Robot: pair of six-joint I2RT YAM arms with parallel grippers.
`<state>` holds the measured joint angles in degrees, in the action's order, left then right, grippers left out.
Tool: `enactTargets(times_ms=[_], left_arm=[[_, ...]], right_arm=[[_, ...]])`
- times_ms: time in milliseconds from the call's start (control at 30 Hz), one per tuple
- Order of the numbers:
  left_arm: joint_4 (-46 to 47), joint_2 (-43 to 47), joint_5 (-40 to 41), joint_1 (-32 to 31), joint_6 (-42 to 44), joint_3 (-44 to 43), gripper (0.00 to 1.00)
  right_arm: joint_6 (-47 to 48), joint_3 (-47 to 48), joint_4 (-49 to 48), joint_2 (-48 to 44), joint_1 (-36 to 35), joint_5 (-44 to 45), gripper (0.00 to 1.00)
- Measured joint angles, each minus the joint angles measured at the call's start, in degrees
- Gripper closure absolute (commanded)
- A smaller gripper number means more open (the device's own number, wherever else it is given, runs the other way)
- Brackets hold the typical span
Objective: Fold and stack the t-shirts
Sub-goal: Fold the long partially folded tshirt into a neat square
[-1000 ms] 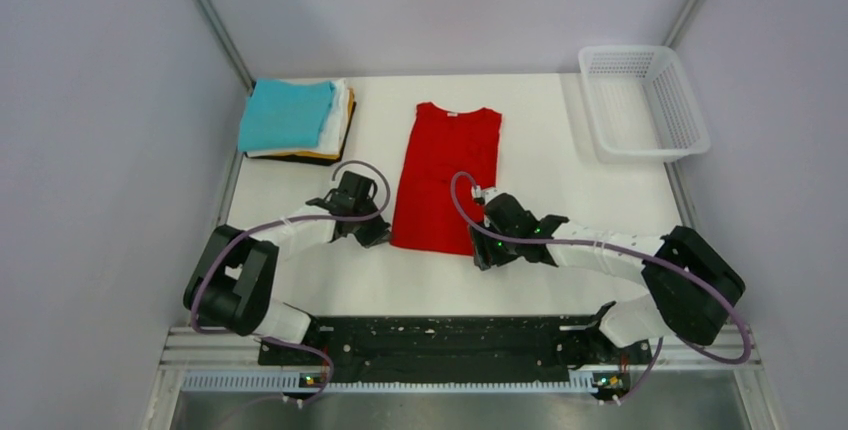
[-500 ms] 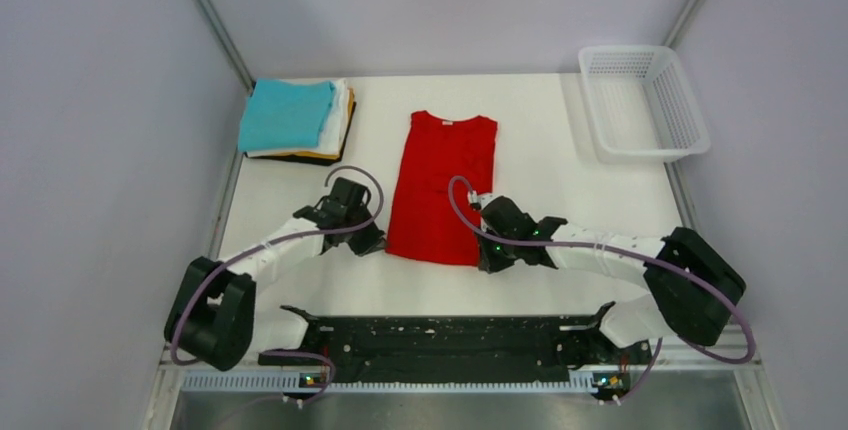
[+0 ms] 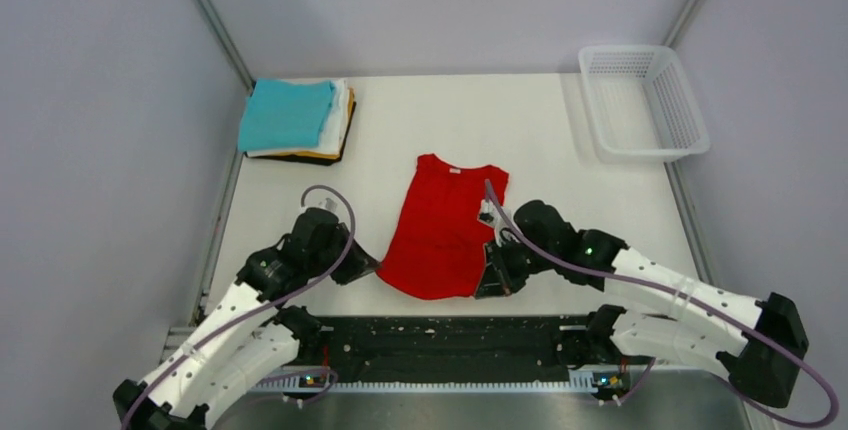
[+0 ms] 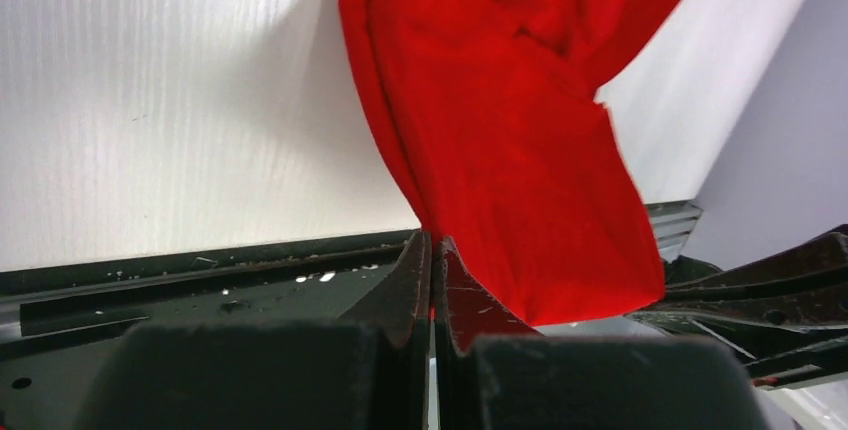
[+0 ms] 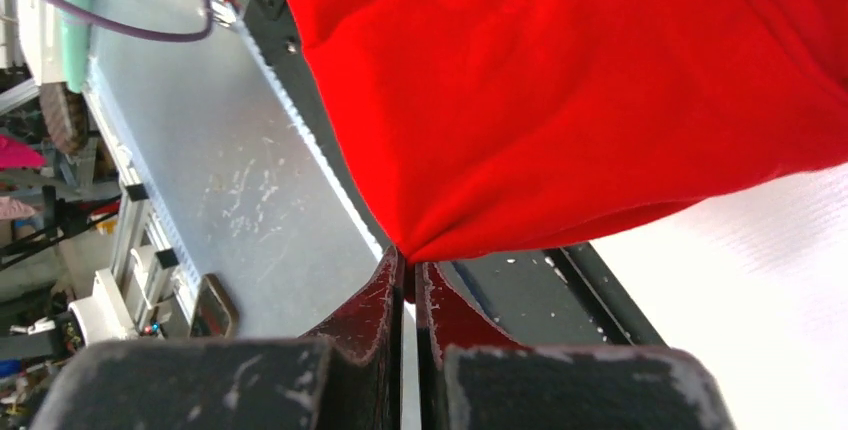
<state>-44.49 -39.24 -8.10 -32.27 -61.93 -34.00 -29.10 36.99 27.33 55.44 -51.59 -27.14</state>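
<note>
Back come both arms toward the near edge, dragging the shirt (image 3: 445, 235) with them. Left gripper (image 4: 433, 248) is pinched tight on its lower left corner, and right gripper (image 5: 405, 265) is clamped on the lower right. The shirt sits mid-table, its hem lifted. Stack (image 3: 295, 120) far left, basket (image 3: 645, 100) far right.

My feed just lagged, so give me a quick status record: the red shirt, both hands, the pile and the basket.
red t-shirt: laid out narrow, collar far, hem towards the near edge of the table
left hand: shut on the shirt's near left corner
right hand: shut on the shirt's near right corner
folded stack: far left corner of the table, teal on top
basket: far right, nothing visible inside
</note>
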Motion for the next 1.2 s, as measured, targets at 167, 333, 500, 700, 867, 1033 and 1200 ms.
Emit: enactTargets(times_ms=[167,333,500,700,867,1033,1200], left_arm=[[-2.43,0.52,2.58,-0.09,0.13,-6.19,1.0],[-1.62,-6.99,5.9,-0.07,2.47,-13.81,1.0],[2.21,-15.12,8.76,-0.04,5.51,-18.47,1.0],[4.31,-25.83,11.65,1.22,10.91,-28.72,1.0],[6.38,-33.88,11.89,2.93,14.32,-35.32,1.0],[8.11,-42.21,10.4,5.18,16.83,-40.44,1.0],[8.76,-49.57,8.37,7.45,18.47,-44.85,1.0]], right_arm=[[-0.02,3.13,2.47,-3.3,0.87,0.02,1.0],[1.18,5.25,2.75,-4.07,6.58,1.27,1.0],[2.75,6.67,2.71,-3.91,12.7,3.48,1.0],[4.17,10.51,2.16,-0.22,18.45,4.39,1.0],[5.16,13.07,1.6,3.78,24.17,3.85,1.0],[5.86,14.53,0.13,8.28,28.74,1.27,1.0],[6.05,14.56,-2.86,13.81,32.7,-1.86,1.0]])
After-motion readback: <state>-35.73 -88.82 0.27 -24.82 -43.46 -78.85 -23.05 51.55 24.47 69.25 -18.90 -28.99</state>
